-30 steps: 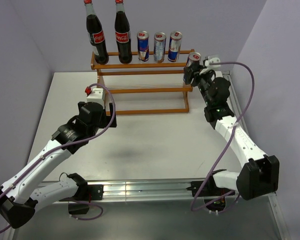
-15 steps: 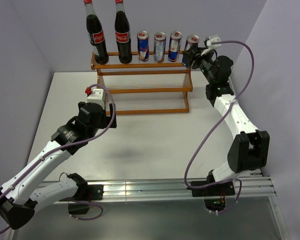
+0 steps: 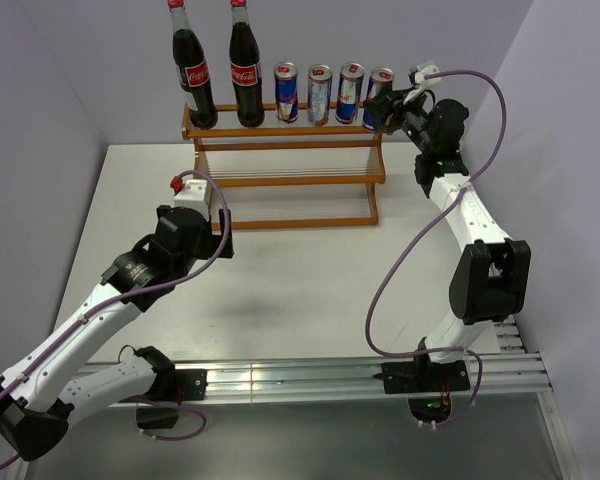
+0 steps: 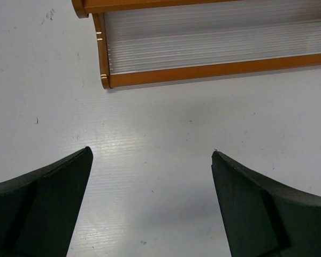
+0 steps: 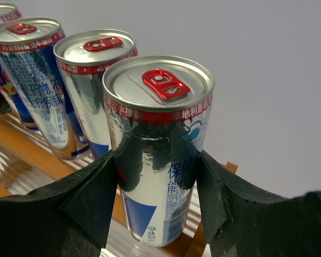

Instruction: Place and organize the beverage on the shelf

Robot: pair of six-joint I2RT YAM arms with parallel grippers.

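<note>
Two cola bottles (image 3: 193, 75) (image 3: 245, 72) and three slim cans (image 3: 320, 94) stand in a row on the top tier of the orange-brown shelf (image 3: 290, 180). A fourth can (image 3: 379, 90) is upright at the right end of that row. My right gripper (image 3: 385, 108) is shut on it. In the right wrist view both fingers press the sides of this can (image 5: 160, 144), and its base sits at the slats near the shelf's end rail (image 5: 224, 171). My left gripper (image 4: 150, 160) is open over bare table, just short of the shelf's lowest tier (image 4: 203, 69).
Purple-grey walls close in behind and beside the shelf. The neighbouring can (image 5: 91, 91) stands close to the left of the held one. White table surface (image 3: 310, 290) lies between the two arms, and an aluminium rail (image 3: 290, 375) runs along the near edge.
My right arm has carried the can from beside the shelf's right end toward the back wall to the top tier, next to the third can. The left arm has stayed still.
</note>
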